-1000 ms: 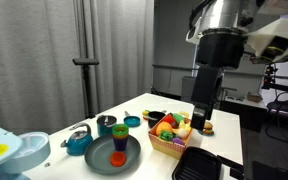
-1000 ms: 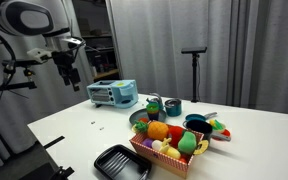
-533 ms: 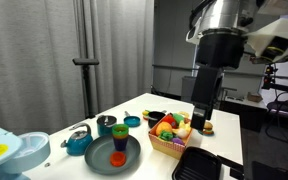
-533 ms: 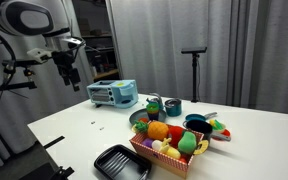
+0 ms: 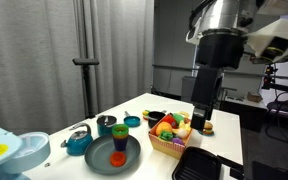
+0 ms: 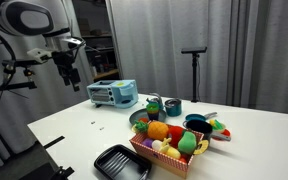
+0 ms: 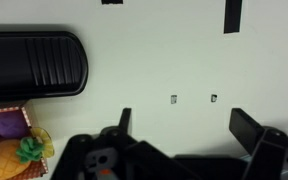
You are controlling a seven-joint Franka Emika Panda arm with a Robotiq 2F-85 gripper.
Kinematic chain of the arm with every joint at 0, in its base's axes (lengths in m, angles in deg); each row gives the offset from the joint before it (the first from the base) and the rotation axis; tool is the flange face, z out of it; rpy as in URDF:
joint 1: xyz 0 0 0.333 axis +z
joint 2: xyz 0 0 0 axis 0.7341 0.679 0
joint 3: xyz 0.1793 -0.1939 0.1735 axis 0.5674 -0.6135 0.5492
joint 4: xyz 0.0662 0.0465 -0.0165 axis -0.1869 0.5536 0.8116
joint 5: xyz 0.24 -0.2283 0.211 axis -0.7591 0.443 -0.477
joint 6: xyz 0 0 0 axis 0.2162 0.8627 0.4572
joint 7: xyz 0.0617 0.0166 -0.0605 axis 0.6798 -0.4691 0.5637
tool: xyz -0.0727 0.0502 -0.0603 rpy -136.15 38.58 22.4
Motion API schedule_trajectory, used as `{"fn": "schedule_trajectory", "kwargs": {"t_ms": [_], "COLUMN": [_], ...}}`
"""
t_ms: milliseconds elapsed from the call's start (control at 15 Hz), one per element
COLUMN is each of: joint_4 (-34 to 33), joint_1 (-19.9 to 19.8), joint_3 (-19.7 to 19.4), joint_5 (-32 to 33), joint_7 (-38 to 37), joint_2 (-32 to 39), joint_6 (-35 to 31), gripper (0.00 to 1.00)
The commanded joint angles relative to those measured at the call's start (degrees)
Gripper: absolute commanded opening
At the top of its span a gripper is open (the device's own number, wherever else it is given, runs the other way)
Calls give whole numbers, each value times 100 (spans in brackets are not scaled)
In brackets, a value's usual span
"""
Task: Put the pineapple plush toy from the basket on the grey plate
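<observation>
The pineapple plush toy (image 7: 4,160), yellow-orange with a green tuft, lies in the red-and-white checkered basket (image 7: 46,138) among other plush fruits at the lower left of the wrist view. It also shows in an exterior view (image 6: 158,130). The basket stands on the white table in both exterior views (image 5: 170,146) (image 6: 170,160). The grey plate (image 5: 132,155) holds a red item and a small cup; in an exterior view (image 6: 134,118) it sits behind the basket. My gripper (image 7: 184,125) (image 6: 72,75) (image 5: 202,118) is open and empty, high above the bare table, away from the basket.
A black ribbed tray (image 7: 34,65) (image 6: 122,160) (image 5: 199,165) lies beside the basket. A teal bowl (image 5: 78,144), cups (image 5: 106,124), and a light blue toaster (image 6: 112,93) stand on the table. A tripod stand (image 6: 194,70) is behind the table.
</observation>
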Motion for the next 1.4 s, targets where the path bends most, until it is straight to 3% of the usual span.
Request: {"fn": "schedule_trajectory", "kwargs": {"t_ms": [0,600,1000,1333], "joint_4": [-125,-295,-539,-463], "joint_1": [-68,-532,-956,-965], "joint_3": [-25,-306,-678,-707], "joint_5": [124,694,516,500], "joint_7": [138,141,-50,36], "joint_2": [81,206,381,305], "joint_6": [237,304,24,91], "gripper": [100,100,100,100]}}
